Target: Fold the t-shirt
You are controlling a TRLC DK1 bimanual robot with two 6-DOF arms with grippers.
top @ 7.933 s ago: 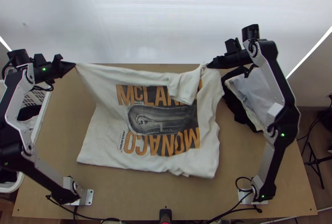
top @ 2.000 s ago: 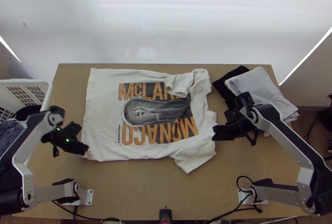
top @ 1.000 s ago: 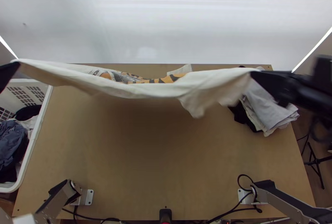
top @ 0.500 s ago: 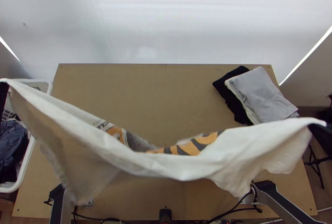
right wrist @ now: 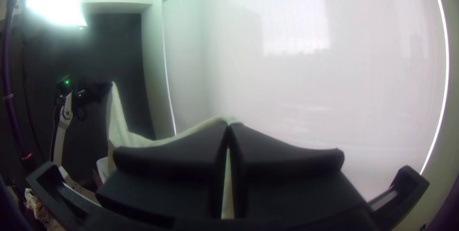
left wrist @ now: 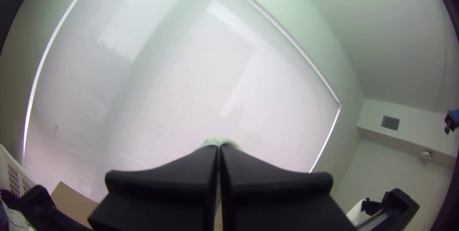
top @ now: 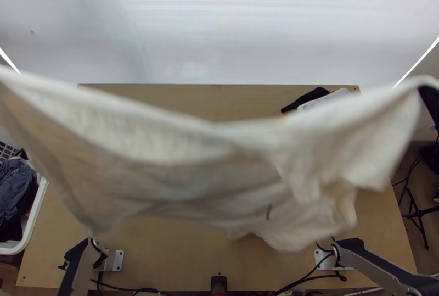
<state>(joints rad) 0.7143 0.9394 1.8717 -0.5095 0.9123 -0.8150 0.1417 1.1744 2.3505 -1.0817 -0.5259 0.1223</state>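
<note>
The white t-shirt (top: 219, 169) hangs stretched in the air between the two arms, its upper edge sagging in the middle and loose folds hanging toward the table's near side. At the right edge of the top view, my right gripper (top: 431, 104) holds one corner. In the right wrist view the right gripper (right wrist: 228, 126) is shut on white cloth (right wrist: 191, 129); farther off, the left gripper (right wrist: 104, 87) holds the shirt's other raised corner. The left wrist view has the left gripper (left wrist: 219, 148) shut, with a bit of the shirt (left wrist: 217, 142) at its fingertips.
Folded dark and light clothes (top: 307, 98) lie at the table's far right, partly behind the shirt. A white basket (top: 34, 216) of clothes stands at the left. The wooden table (top: 181, 263) lies under the raised cloth.
The shirt lay spread on the table two seconds ago with both grippers at its near edge. Both grippers have since raised it; in the last half second its upper edge moved up the picture.
</note>
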